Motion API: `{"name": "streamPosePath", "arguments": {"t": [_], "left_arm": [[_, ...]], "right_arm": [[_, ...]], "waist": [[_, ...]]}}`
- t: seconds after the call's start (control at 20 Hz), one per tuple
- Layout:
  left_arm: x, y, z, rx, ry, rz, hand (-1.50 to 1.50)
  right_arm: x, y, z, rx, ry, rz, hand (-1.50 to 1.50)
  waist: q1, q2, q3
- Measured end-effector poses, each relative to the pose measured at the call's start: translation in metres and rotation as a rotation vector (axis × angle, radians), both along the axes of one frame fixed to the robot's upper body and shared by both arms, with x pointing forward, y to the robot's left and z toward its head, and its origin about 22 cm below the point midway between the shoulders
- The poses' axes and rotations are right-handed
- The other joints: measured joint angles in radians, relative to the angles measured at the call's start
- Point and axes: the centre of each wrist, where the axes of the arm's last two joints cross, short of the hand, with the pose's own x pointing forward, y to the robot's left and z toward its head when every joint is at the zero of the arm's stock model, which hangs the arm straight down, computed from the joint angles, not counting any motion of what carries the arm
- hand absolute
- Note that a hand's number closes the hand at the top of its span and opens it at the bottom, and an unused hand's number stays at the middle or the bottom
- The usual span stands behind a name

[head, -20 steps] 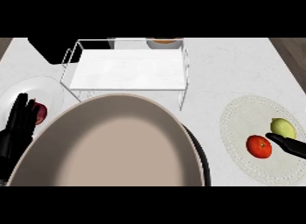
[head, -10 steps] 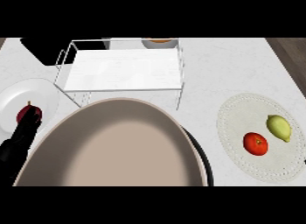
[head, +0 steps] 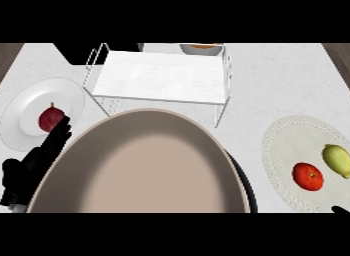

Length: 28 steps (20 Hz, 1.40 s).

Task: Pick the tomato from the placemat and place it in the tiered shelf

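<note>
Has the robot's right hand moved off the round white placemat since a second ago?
Yes. The right hand has pulled back toward the view's lower right corner, away from the red tomato on the round white placemat, which it nearly touched before.

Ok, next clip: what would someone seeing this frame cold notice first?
A big beige bowl fills the lower middle, hiding much of the counter. Behind it stands the white wire tiered shelf. At right, the red tomato and a yellow lemon lie side by side on the round placemat; at left, a dark red fruit sits on a white plate, with the black left hand beside it.
</note>
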Motion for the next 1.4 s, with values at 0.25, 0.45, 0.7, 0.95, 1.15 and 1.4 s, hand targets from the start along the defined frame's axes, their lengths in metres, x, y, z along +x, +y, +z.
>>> {"name": "streamPosePath", "arguments": {"t": [0.25, 0.45, 0.7, 0.95, 1.15, 1.4], "left_arm": [[0.006, -0.008, 0.000, -0.003, 0.002, -0.045, 0.00], [0.012, -0.015, -0.001, -0.009, 0.009, -0.075, 0.00], [0.019, -0.020, -0.006, -0.004, 0.013, -0.092, 0.00], [0.020, -0.020, -0.011, -0.003, 0.018, -0.088, 0.00], [0.020, -0.017, -0.015, -0.003, 0.019, -0.083, 0.00], [0.019, -0.015, -0.015, -0.012, 0.024, -0.081, 0.00]], "right_arm": [[-0.010, -0.014, 0.015, -0.120, 0.322, 0.017, -1.50], [-0.001, -0.025, 0.033, -0.213, 0.549, -0.033, -1.50], [0.036, -0.004, 0.048, -0.273, 0.689, -0.027, -1.50], [0.077, 0.019, 0.052, -0.249, 0.723, 0.030, -1.50], [0.096, 0.033, 0.045, -0.223, 0.757, 0.054, -1.50], [0.117, 0.046, 0.029, -0.201, 0.796, 0.064, -1.50]], "waist": [[0.040, 0.021, -0.009], [0.068, 0.029, -0.011], [0.087, 0.020, -0.006], [0.091, 0.011, 0.000], [0.082, 0.006, 0.002], [0.074, 0.004, 0.001]]}}
